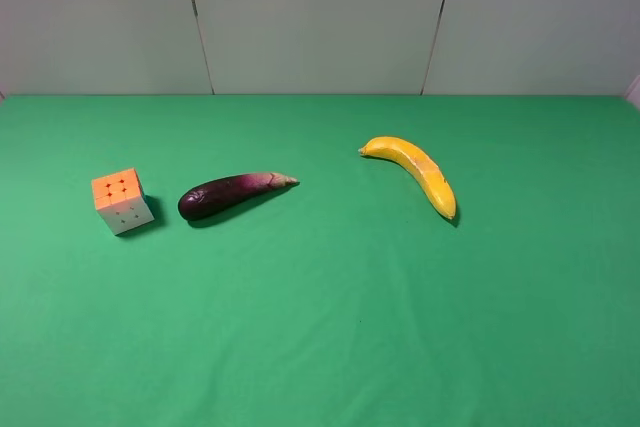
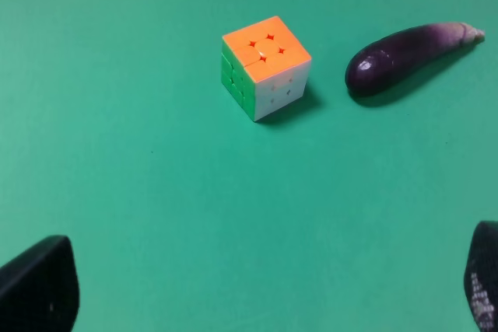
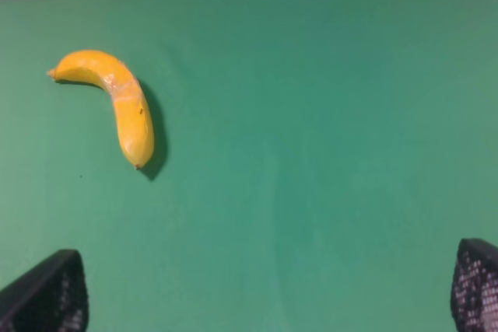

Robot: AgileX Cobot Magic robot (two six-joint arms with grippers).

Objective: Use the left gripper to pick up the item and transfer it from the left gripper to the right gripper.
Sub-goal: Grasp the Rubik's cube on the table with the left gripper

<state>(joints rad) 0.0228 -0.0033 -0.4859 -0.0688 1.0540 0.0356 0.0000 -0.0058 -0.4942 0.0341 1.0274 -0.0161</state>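
Well, from the high camera the item sits on the green table close to its left edge, somewhat nearer the far edge than the near one. The eggplant lies just beside it toward the middle, apart from it. The banana is well apart, toward the right edge. Neither of my claws shows in this view.

From my left wrist, the item stands flat and turned corner-on to me: orange top with small red marks, one white side, one green side. My left gripper is spread wide with nothing between the jaws, well short of the cube.

I judge it light, rigid and smooth-faced, so somewhat slippery, and its layers may twist. I would pinch two opposite flat sides squarely, not the corners, and leave part of it bare for the handover.

From my right wrist, only the banana and bare cloth appear. My right gripper is also wide apart and holds nothing.
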